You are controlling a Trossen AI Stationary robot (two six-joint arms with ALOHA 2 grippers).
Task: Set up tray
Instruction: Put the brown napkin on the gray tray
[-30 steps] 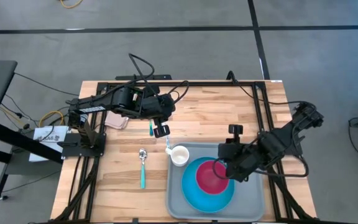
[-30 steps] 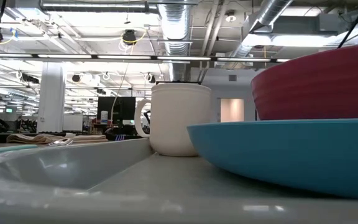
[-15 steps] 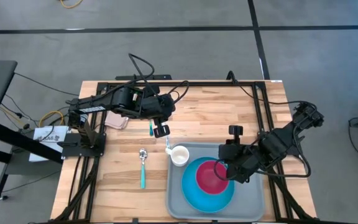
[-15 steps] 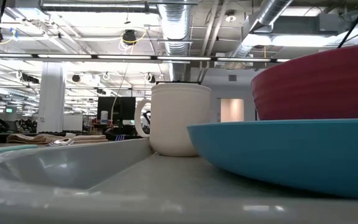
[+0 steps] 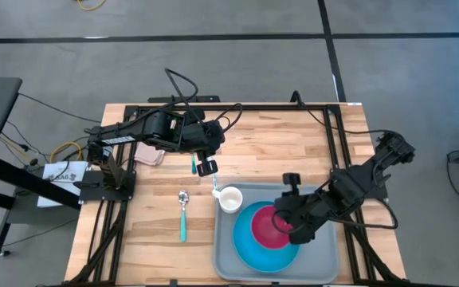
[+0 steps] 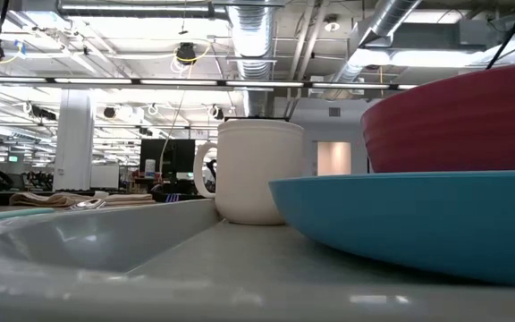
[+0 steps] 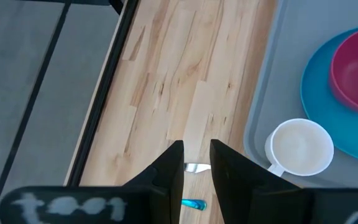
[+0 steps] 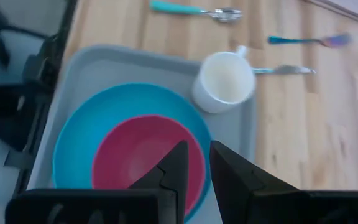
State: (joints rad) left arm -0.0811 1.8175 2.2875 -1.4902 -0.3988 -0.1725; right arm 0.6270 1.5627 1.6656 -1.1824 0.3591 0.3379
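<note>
The light-grey tray (image 5: 325, 251) lies at the table's near right. On it rests a blue plate (image 5: 249, 251) with a red bowl (image 5: 268, 229) sitting in it, and a white mug (image 5: 229, 199) stands upright in the tray's far left corner. My right gripper (image 5: 281, 222) hangs slightly open above the bowl (image 8: 135, 155), holding nothing. My left gripper (image 5: 207, 169) hangs slightly open and empty high over the wood beyond the mug (image 7: 300, 147), above a teal-handled utensil (image 7: 194, 203). The low view shows mug (image 6: 257, 170), plate (image 6: 409, 224) and bowl (image 6: 459, 121) but no gripper.
A teal-handled spoon (image 5: 183, 214) lies on the wood left of the tray. A fork (image 5: 194, 164) and another utensil (image 5: 214, 185) lie beyond the mug. A folded napkin (image 5: 150, 155) sits at the far left. Black frame rails (image 5: 337, 135) border the table.
My right gripper has shifted a little toward the table's near edge and slightly down, farther over the red bowl, and its wrist has turned. Its fingers have stayed slightly open. The tray and the things on it have kept their places.
</note>
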